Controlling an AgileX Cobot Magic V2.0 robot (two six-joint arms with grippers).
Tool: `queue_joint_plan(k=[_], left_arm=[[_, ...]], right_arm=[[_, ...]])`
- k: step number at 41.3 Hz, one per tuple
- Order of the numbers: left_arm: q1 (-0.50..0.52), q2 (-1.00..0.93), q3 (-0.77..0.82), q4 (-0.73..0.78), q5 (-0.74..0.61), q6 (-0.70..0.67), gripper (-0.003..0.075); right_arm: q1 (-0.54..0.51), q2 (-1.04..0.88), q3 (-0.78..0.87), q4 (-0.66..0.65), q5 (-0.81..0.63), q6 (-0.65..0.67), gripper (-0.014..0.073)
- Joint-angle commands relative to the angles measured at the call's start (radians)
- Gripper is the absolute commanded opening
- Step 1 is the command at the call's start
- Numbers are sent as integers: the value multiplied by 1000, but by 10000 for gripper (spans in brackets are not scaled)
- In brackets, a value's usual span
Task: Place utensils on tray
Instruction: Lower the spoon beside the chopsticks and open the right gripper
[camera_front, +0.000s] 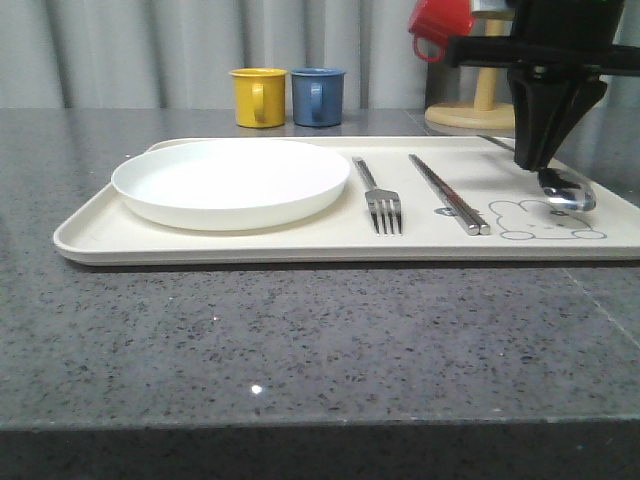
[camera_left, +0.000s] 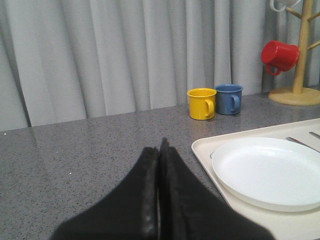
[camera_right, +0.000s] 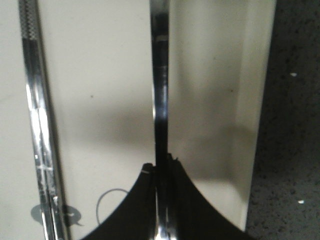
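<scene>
- Right tool (camera_front: 545, 160) is clamped on the spoon (camera_front: 568, 192), right over the far-right end of the tray (camera_front: 90, 240). The bowl looks like it's just above the tray by the rabbit drawing.
- In the right wrist view the spoon handle (camera_right: 160, 75) runs straight out from between the fingers, parallel to the chopsticks (camera_front: 448, 193) beside it.
- Plate (camera_front: 230, 180) and fork (camera_front: 378, 198) are already on the tray.
- Left tool (camera_left: 160, 190) is closed on nothing, over the bare surface (camera_front: 300, 340).
- My guess: lower the spoon to the tray, then let go and lift.

plate (camera_front: 230, 182) white | tray (camera_front: 300, 240) cream, rabbit line-drawing | spoon (camera_front: 567, 192) silver | mugs (camera_front: 259, 97) yellow, blue, red
</scene>
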Motion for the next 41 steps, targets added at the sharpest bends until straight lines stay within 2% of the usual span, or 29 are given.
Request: queue_joint_plan(k=[1, 11, 19, 23, 33, 41], left_arm=[[1, 12, -25, -4, -82, -8, -19], [1, 12, -25, -4, -82, -8, -19], [1, 12, -25, -4, -82, -8, -19], [1, 12, -25, -4, -82, -8, -19], [1, 12, -25, -4, -82, -8, -19], [1, 12, -25, -4, -82, -8, -19]], right_arm=[[-2, -36, -32, 4, 78, 2, -62], [-2, -31, -32, 4, 69, 2, -35], [-2, -31, -32, 18, 69, 2, 133], [-2, -31, -32, 19, 69, 2, 178], [-2, -38, -33, 19, 59, 2, 214], [-2, -115, -33, 4, 59, 0, 214]])
